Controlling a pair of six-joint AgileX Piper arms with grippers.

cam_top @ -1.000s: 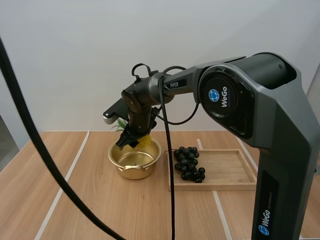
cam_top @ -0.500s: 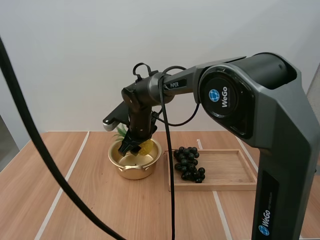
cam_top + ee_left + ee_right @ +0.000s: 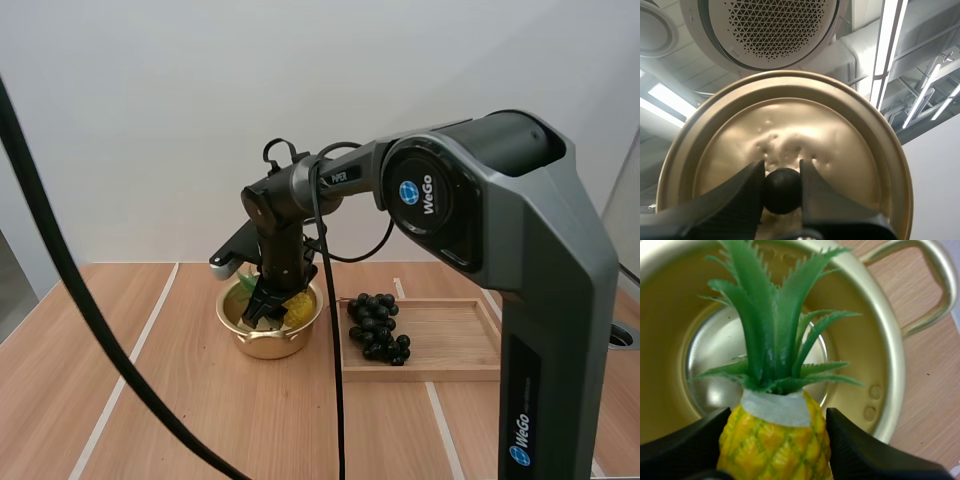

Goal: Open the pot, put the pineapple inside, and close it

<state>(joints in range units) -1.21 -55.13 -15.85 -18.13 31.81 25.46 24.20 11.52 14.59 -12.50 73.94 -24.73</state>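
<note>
The open golden pot (image 3: 270, 338) stands on the table left of the tray. My right gripper (image 3: 265, 308) reaches down into it, shut on a yellow pineapple (image 3: 297, 302) with green leaves. In the right wrist view the pineapple (image 3: 775, 452) sits pinched between the right gripper (image 3: 775, 440) fingers, its leaves pointing over the pot's shiny bottom, inside the rim (image 3: 891, 365). My left gripper (image 3: 782, 170) is shut on the black knob (image 3: 782, 192) of the golden lid (image 3: 790, 135), which it holds up in the air.
A wooden tray (image 3: 455, 345) lies right of the pot, with a bunch of dark grapes (image 3: 378, 326) on its left end. One pot handle (image 3: 935, 285) sticks out over the wooden table.
My right gripper has come down with the pineapple, from just above the pot's rim to inside the pot.
</note>
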